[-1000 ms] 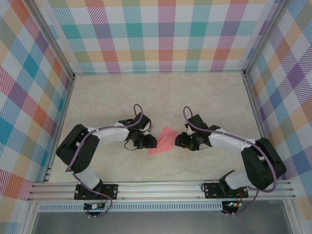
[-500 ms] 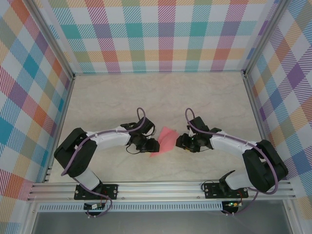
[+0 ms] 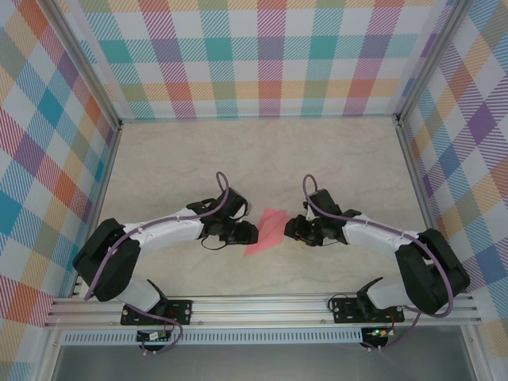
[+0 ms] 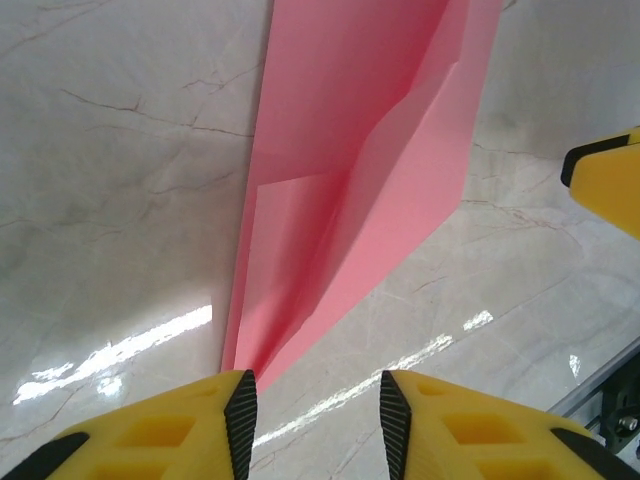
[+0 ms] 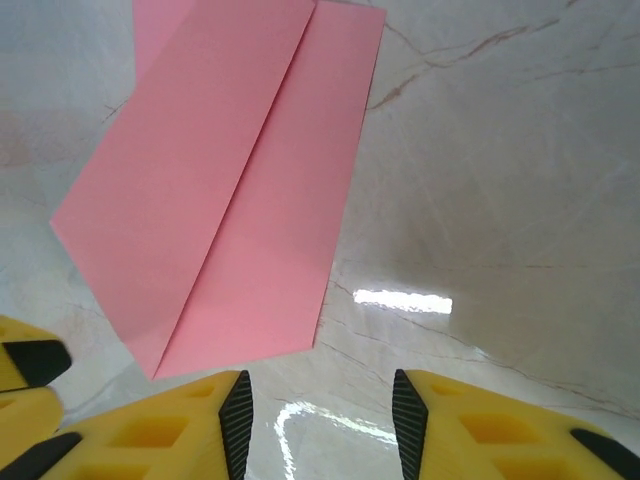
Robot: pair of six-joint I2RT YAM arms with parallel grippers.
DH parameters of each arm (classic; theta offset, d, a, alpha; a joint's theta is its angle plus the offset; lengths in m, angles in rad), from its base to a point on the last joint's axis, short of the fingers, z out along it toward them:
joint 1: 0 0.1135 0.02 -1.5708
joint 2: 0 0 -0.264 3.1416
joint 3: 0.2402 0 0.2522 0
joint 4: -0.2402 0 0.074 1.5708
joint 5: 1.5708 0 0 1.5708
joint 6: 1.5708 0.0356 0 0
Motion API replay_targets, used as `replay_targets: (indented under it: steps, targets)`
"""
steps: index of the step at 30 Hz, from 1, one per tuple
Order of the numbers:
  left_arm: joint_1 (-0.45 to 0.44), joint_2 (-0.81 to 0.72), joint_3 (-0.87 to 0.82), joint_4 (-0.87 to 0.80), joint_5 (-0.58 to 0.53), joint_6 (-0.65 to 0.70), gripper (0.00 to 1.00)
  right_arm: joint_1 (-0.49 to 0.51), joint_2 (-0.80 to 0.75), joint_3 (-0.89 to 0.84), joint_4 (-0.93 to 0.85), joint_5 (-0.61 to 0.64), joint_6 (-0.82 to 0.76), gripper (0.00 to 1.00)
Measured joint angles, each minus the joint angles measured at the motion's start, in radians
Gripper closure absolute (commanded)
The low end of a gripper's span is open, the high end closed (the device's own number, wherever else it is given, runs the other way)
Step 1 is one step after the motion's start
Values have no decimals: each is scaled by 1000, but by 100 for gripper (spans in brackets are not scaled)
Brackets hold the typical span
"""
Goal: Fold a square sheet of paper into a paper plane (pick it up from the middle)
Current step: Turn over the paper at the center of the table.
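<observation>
Paper, salmon-pink and creased into a narrow dart shape, lies on our marble worktop midway between its side edges and closer to the near edge, between the two grippers. We see the left gripper with its jaws apart and empty, the paper's pointed tip right by them. The right gripper also has its jaws apart and empty, just short of the paper's blunt end.

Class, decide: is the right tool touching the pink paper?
Apart. The right wrist view shows bare table between the pink paper and the right tool.
</observation>
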Motion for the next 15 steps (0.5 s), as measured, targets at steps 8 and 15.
replay_targets:
  steps: [8, 15]
  targets:
    - [0, 112, 102, -16, -39, 58, 56, 4, 56, -14, 102, -33, 116, 58]
    - [0, 193, 151, -37, -55, 95, 56, 5, 63, -14, 129, -41, 143, 57]
